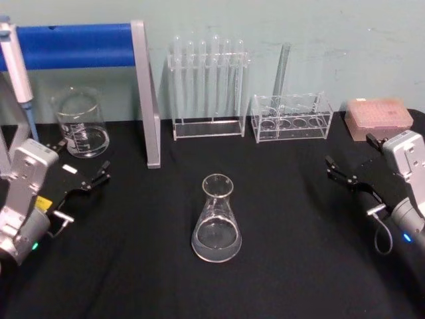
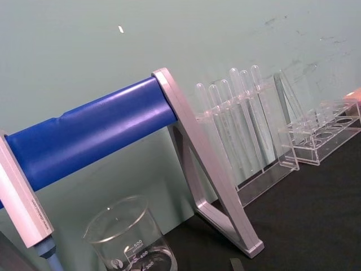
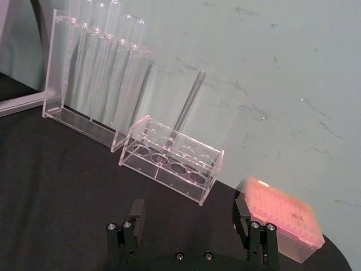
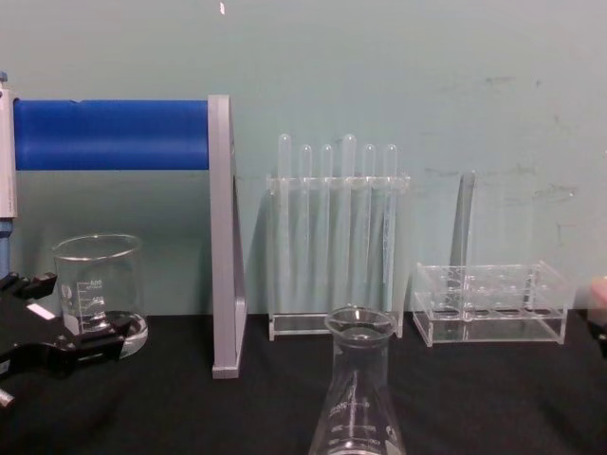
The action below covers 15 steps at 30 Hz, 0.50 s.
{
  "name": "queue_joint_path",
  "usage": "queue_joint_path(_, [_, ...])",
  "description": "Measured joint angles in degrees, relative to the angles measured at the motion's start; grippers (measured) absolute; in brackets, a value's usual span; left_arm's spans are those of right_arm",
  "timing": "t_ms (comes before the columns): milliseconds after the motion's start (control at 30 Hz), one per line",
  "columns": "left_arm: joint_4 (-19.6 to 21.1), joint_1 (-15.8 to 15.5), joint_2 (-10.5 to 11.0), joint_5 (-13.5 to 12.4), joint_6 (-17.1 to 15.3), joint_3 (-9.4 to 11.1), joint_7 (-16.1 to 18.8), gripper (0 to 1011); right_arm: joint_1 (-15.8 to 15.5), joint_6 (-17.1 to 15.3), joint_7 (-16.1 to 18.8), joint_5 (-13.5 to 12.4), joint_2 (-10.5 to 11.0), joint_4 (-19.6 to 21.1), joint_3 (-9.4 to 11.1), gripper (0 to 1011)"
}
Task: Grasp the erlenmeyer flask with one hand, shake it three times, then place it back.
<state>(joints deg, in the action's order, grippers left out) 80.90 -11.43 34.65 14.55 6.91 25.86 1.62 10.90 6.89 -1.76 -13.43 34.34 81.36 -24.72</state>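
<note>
flask [image 1: 216, 219]: upright on the black tabletop [image 1: 299, 266], front and centre, with nothing touching it.
left claw [image 1: 84, 159]: released, fingers spread, empty. It is well above the tabletop at the left, well apart from the flask and just in front of the beaker.
right claw [image 3: 189, 208]: released, fingers wide apart, empty. It is at the right side, well apart from the flask, and faces the low rack and the box.
beaker [image 1: 81, 123]: clear, upright, left rear, near the frame's grey leg.
frame [image 1: 73, 45]: a blue bar on grey legs, back left, by the wall.
tall rack [image 1: 207, 86]: clear, holds a row of test tubes, stands behind the flask at the wall.
low rack [image 1: 292, 118]: clear, just right of the tall rack, with one tube [image 1: 282, 70] standing in it.
box [image 1: 378, 116]: pink, far right rear, near the low rack.
</note>
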Motion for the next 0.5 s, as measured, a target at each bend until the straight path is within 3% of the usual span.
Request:
queue_joint_path(233, [0.0, 0.0, 0.0, 0.0, 0.0, 0.0, 0.0, 1001, -2.5, -0.5, 2.8, -1.0, 1.4, 3.2, 1.4, 1000])
queue_joint_path(500, [0.0, 0.0, 0.0, 0.0, 0.0, 0.0, 0.0, 1001, -6.6, 0.4, 8.4, -3.2, 4.0, 8.0, 2.2, 1000])
